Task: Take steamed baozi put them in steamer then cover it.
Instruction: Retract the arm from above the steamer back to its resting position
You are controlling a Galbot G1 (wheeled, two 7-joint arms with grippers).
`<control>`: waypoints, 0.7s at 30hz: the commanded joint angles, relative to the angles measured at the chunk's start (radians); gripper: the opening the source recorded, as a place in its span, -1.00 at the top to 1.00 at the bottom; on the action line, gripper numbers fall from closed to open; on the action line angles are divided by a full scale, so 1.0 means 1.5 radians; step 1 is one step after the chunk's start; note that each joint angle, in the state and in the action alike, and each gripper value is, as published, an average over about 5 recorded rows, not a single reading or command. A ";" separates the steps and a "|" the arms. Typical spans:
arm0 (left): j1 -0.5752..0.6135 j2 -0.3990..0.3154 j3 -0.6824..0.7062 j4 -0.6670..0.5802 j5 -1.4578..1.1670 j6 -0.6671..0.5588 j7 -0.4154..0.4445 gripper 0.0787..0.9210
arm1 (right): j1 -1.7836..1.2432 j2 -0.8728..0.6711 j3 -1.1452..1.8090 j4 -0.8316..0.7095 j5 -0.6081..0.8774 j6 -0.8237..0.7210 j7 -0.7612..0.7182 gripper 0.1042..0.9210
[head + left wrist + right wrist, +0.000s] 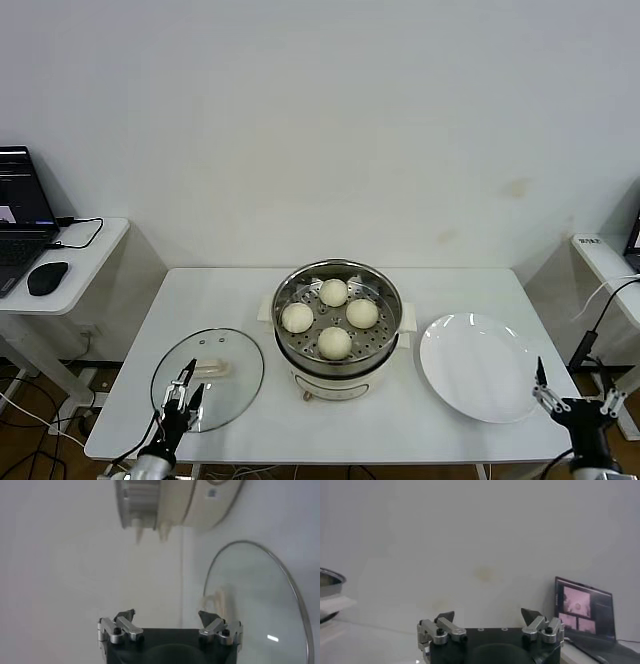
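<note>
Fingers [127, 618] of your left gripper [183, 393] are spread wide and hold nothing; they hover over the near edge of the cover [208, 378], which lies flat on the bench [200, 290] to the left of the steamer [337, 330]. In the left wrist view the glass rim curves just beyond one fingertip, and the cover's cream handle sits a little further in, nearer the steamer. That handle is the only part standing proud of the glass, so it looks like the natural place to grip.

Your right gripper [550, 392] is also spread wide and empty. It waits off the near right corner of the bench, well to the right of the steamer and just past the empty white plate [478, 366].

All four steamed baozi [333, 292] already rest on the perforated tray inside the steamer, spaced apart in a diamond, none stacked. Loading appears finished, and only covering seems left. The steamer stands open at the middle of the bench, so the cover will likely need lifting and carrying rightward, then lowering level so its rim seats evenly.
</note>
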 commanded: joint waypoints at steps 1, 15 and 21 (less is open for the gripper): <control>-0.113 0.024 0.020 0.107 0.024 0.000 0.008 -0.77 | -0.013 0.028 0.016 0.005 -0.007 0.003 0.001 -0.76; -0.181 0.036 0.057 0.152 0.010 -0.001 0.020 -0.77 | -0.020 0.045 0.011 0.006 -0.019 0.010 0.000 -0.76; -0.191 0.032 0.065 0.161 -0.001 -0.001 0.020 -0.77 | -0.021 0.047 0.007 0.004 -0.024 0.011 -0.001 -0.76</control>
